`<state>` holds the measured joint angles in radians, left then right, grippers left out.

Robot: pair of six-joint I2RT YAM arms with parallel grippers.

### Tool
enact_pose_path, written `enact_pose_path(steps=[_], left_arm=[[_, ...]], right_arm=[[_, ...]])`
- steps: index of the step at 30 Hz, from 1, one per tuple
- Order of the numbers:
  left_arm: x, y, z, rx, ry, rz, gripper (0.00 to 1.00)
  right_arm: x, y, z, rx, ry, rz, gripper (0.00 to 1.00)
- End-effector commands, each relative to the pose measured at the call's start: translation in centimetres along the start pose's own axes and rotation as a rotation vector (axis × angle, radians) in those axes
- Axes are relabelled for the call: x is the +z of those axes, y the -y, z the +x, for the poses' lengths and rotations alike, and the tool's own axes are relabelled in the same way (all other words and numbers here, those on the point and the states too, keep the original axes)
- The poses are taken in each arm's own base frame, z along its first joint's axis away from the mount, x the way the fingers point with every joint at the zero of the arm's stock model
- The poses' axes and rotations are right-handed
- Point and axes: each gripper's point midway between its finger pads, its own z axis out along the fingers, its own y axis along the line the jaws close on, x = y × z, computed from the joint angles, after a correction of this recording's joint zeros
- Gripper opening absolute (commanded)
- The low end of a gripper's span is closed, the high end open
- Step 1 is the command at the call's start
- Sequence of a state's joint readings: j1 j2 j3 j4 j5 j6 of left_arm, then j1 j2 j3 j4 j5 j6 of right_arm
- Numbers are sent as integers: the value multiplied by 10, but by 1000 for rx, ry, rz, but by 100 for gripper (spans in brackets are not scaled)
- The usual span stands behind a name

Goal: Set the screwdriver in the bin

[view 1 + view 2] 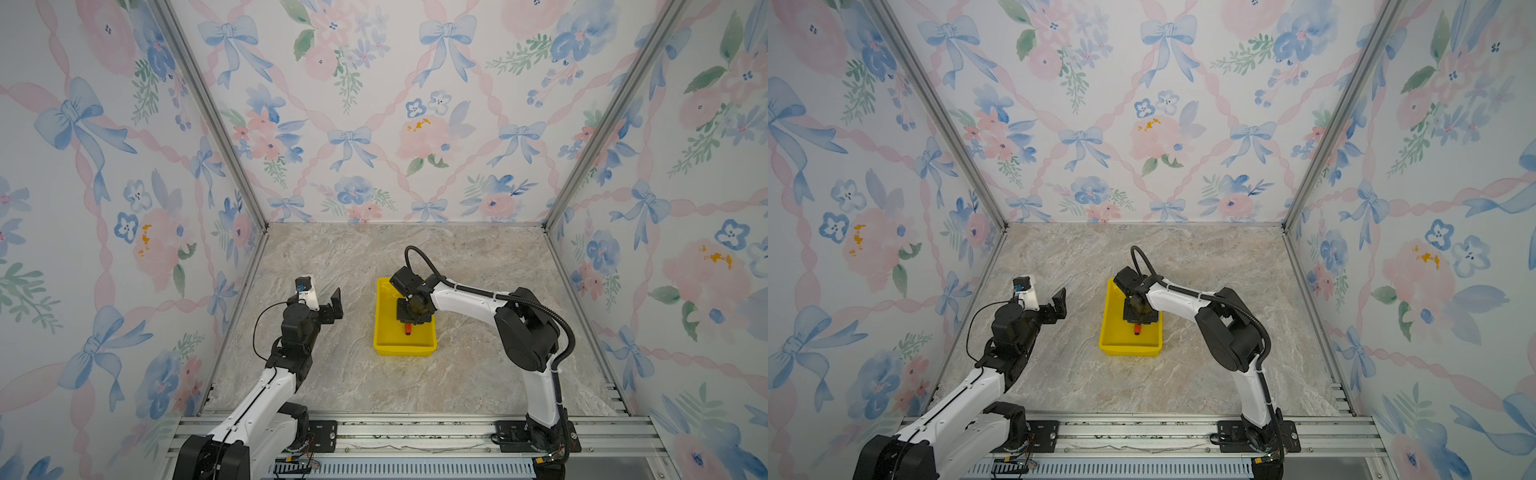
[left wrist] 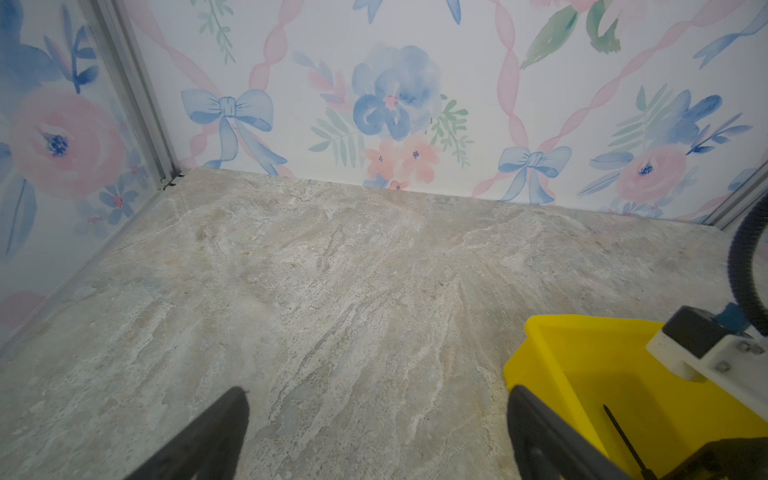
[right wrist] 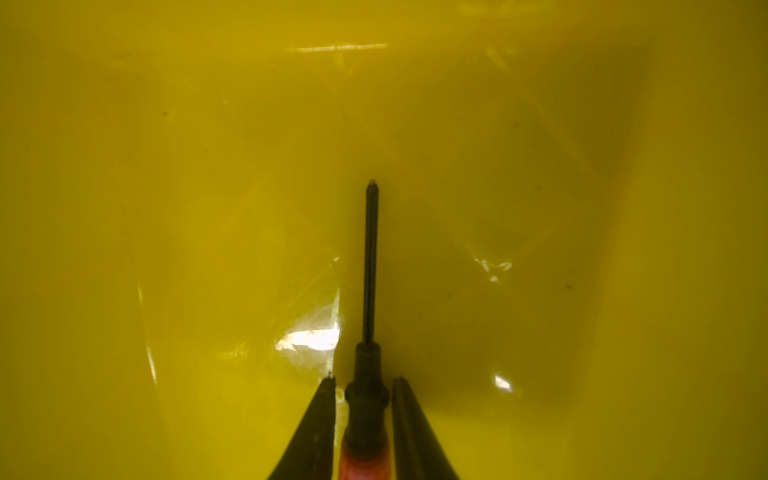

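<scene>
Inside the bin (image 1: 405, 350), our right gripper (image 3: 365, 379) stands narrowly parted around the screwdriver (image 3: 368, 357) (seemingly loose); we should widen fully, then lift straight up.

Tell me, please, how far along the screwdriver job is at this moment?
Done: the screwdriver is down inside the bin, shaft along its floor. In hand: the right hand flanks the black collar with a sliver of yellow showing beside it, so the grip looks released. Left: lifting that hand clear. The left hand hangs open over the table, uninvolved.
</scene>
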<state>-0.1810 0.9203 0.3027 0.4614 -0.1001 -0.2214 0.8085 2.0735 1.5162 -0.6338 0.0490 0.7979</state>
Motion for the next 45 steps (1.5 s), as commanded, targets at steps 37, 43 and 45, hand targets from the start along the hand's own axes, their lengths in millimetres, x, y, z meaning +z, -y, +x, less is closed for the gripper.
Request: enact_pose_path(steps=[37, 43, 45], left_arm=[[-6, 12, 2, 44, 0, 33, 97], [-7, 10, 2, 48, 2, 24, 97], [-9, 9, 0, 48, 6, 19, 97]], right_arm=[[-148, 13, -31, -134, 327, 27, 68], [-167, 38, -33, -121, 372, 76, 72], [-169, 49, -31, -115, 371, 93, 74]])
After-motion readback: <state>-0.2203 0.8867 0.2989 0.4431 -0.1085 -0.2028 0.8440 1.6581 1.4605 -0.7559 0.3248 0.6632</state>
